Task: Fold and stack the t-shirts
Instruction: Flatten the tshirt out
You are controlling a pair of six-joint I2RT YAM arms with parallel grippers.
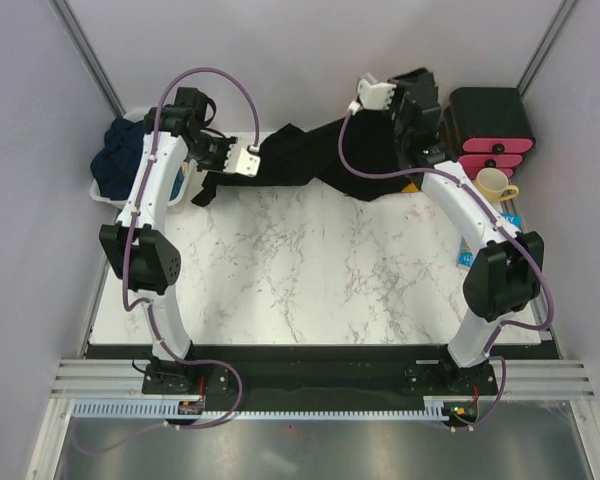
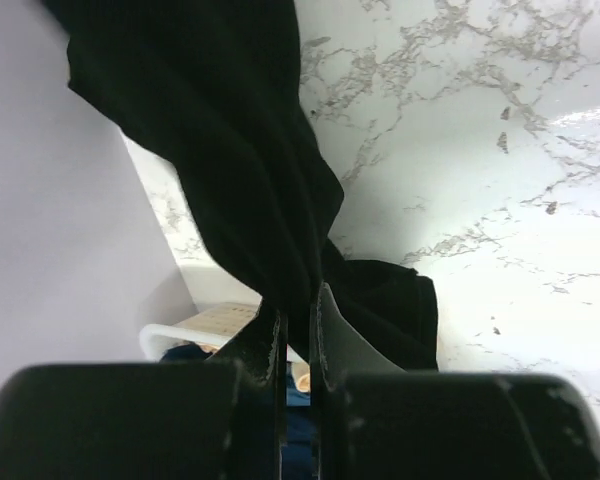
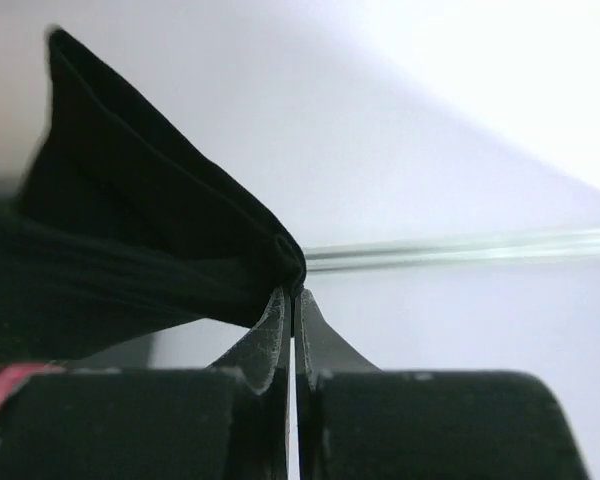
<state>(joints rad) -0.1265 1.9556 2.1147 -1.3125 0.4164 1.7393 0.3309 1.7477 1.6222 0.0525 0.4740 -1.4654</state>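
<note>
While left gripper [image 2: 298,312] and right gripper [image 3: 292,292] pinch it, t-shirt [image 1: 315,155] spans between.

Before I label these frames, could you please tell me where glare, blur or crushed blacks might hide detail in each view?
Top external: sharp and evenly lit, though the black t-shirt shows few folds. Left wrist: glare bleaches the marble table at right, and the shirt is near-featureless black. Right wrist: the background is blown out and blurred; the cloth pinched at the right gripper is sharpest.
</note>
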